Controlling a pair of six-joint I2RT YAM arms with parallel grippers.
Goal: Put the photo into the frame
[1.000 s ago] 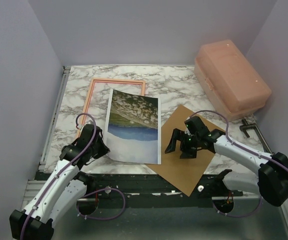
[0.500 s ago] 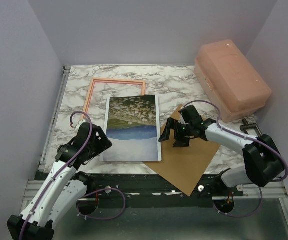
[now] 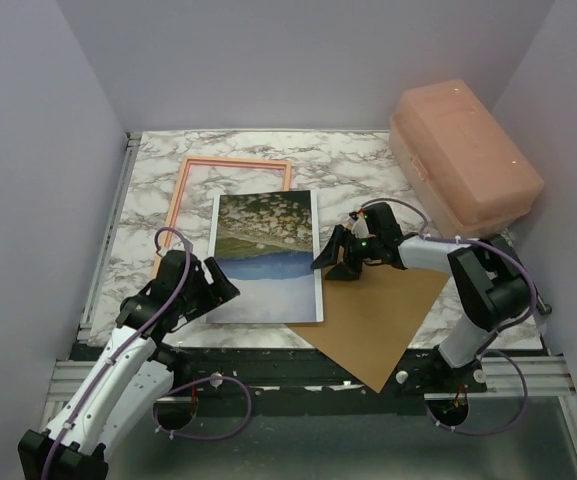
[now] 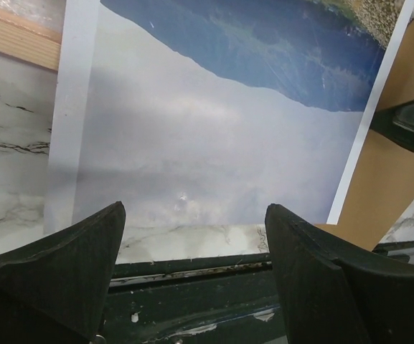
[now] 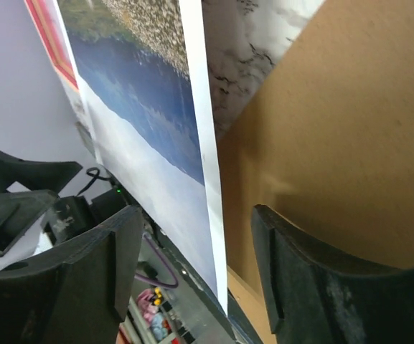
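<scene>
Photo [image 3: 265, 255] flat and face up on the marble surface [image 3: 348, 170], both sets of fingers released at its edges.

The sheet lies across the near part of the frame [image 3: 230, 163], with its right side past the frame's right border and its near right corner overlapping the brown backing board [image 3: 378, 310]. A second ago its far end was lifted and curled; it has since settled flat. The left gripper [image 3: 220, 285] is still at the photo's near left corner, its fingers [image 4: 56, 265] spread with nothing between them. The right gripper [image 3: 336, 258] has slid left across the board to the photo's right edge, its fingers [image 5: 85, 287] apart and straddling that edge above the board. A pink box [image 3: 463, 155] sits at the far right.
</scene>
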